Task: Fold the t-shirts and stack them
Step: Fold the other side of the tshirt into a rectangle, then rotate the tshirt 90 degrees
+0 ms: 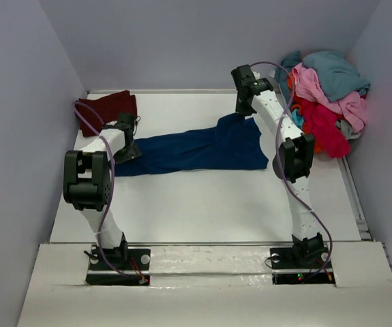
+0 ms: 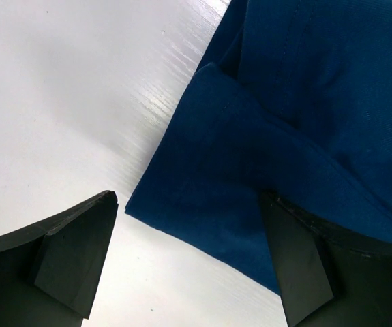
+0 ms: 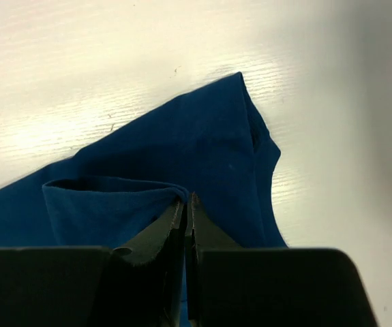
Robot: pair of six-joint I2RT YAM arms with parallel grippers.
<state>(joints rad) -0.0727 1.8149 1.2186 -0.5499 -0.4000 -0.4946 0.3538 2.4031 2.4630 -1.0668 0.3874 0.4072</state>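
Note:
A navy blue t-shirt (image 1: 196, 150) lies stretched across the middle of the table. My right gripper (image 1: 243, 109) is shut on its far right edge and lifts a fold of it; the pinched fold (image 3: 114, 204) shows in the right wrist view. My left gripper (image 1: 129, 150) is open at the shirt's left end, with the shirt's corner (image 2: 250, 177) between its spread fingers (image 2: 73, 259). A dark maroon t-shirt (image 1: 108, 104) lies folded at the far left corner. A heap of teal, pink, red and orange t-shirts (image 1: 328, 99) sits at the far right.
Grey walls enclose the table (image 1: 202, 204) on the left, back and right. The arm bases (image 1: 117, 262) stand at the near edge. The heap is close beside the right arm.

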